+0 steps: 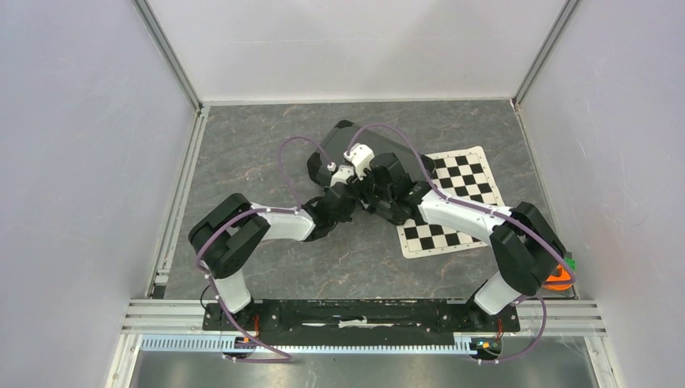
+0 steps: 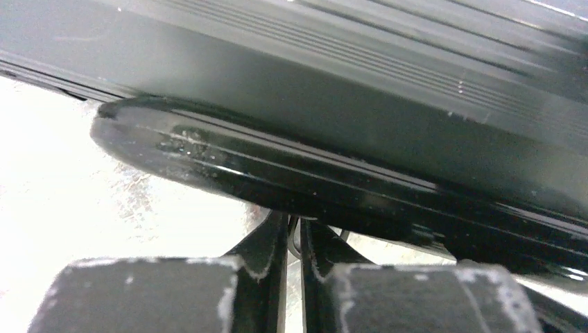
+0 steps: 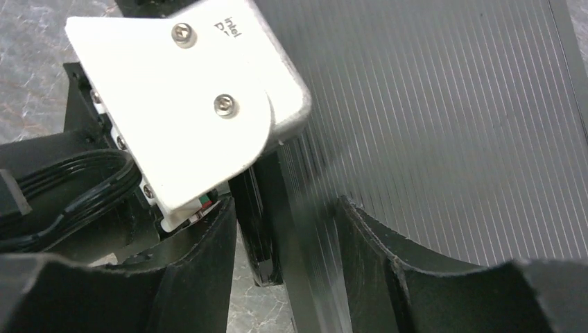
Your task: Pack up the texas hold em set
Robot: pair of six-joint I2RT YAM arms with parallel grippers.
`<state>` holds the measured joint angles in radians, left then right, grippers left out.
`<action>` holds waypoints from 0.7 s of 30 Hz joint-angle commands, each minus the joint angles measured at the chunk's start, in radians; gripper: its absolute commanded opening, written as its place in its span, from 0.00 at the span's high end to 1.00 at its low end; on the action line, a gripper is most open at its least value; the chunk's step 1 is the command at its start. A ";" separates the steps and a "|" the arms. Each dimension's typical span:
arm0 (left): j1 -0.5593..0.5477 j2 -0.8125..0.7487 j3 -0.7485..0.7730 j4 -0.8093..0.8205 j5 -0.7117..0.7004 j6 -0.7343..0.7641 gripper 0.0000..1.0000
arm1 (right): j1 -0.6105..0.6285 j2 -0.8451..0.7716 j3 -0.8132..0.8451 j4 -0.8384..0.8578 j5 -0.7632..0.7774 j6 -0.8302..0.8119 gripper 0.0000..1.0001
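— Where is the case [image 1: 386, 144]?
— Closed and flat on the desk [image 1: 266, 153], at twelve o'clock from its middle. Both arms meet at the case's six o'clock edge. The checkered mat [image 1: 460, 186] lies at its four o'clock.
— The left jaws?
— All but closed, with a bare slit between them. Their tips are hidden under the case's glossy handle [image 2: 277, 166], so I cannot tell if they pinch anything.
— And the right jaws?
— Partly open, astride the case's ribbed edge, beside the left wrist's white camera plate [image 3: 187, 97]. They clamp nothing I can see.
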<state>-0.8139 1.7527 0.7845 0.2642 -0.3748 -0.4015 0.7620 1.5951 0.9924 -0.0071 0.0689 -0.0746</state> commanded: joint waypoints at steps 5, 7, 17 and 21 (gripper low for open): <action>-0.018 0.040 0.042 -0.384 -0.164 -0.087 0.96 | -0.009 0.075 -0.038 -0.096 0.053 -0.007 0.45; -0.018 0.035 0.041 -0.423 -0.161 -0.103 0.98 | -0.009 0.083 -0.030 -0.108 0.071 -0.007 0.45; -0.018 0.073 0.058 -0.552 -0.084 -0.149 0.98 | -0.009 0.103 -0.012 -0.153 0.159 -0.017 0.47; -0.018 0.094 0.084 -0.606 -0.062 -0.161 0.98 | -0.009 0.103 -0.012 -0.153 0.159 -0.019 0.47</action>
<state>-0.8314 1.7599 0.8635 0.0689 -0.4263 -0.5274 0.7479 1.6093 1.0115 -0.0185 0.0948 -0.0200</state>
